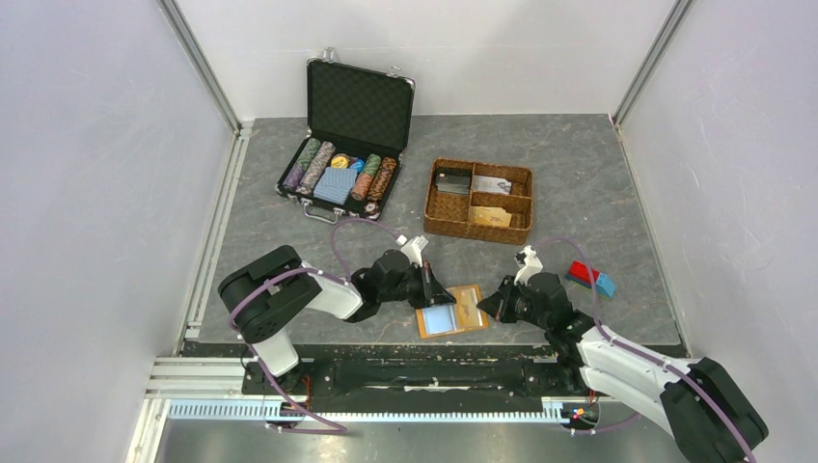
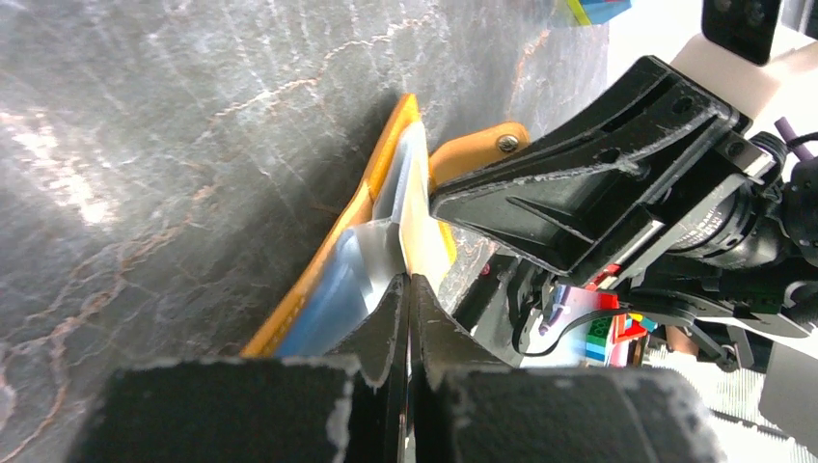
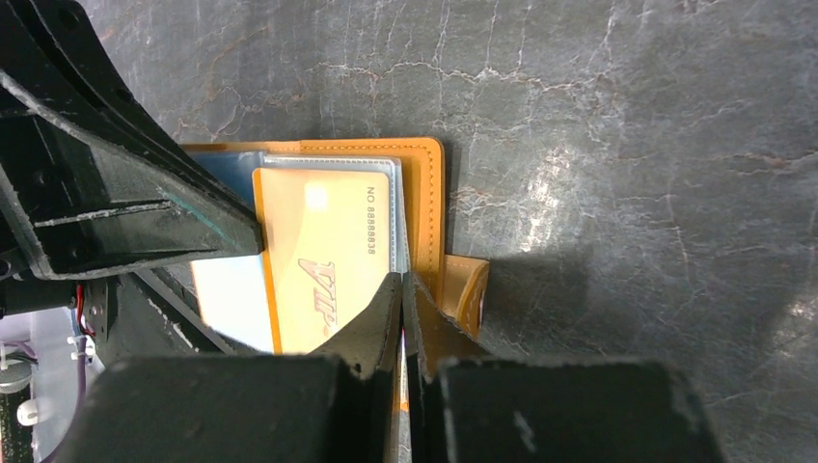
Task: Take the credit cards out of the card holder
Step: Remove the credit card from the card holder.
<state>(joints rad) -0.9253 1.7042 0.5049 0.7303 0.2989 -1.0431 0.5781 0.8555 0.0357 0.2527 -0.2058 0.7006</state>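
Left end effector (image 2: 406,284) and right end effector (image 3: 401,282) both clench the card holder (image 1: 451,311)

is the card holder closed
No, the card holder lies open, with an orange card showing in its clear sleeve.

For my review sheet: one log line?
left gripper: shut on card holder | right gripper: shut on it | credit card: not yet out

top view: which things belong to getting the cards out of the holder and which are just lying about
job: card holder, orange-yellow credit card in its sleeve
lying about: black case of poker chips, red-and-blue block, woven basket (perhaps a drop spot for cards)
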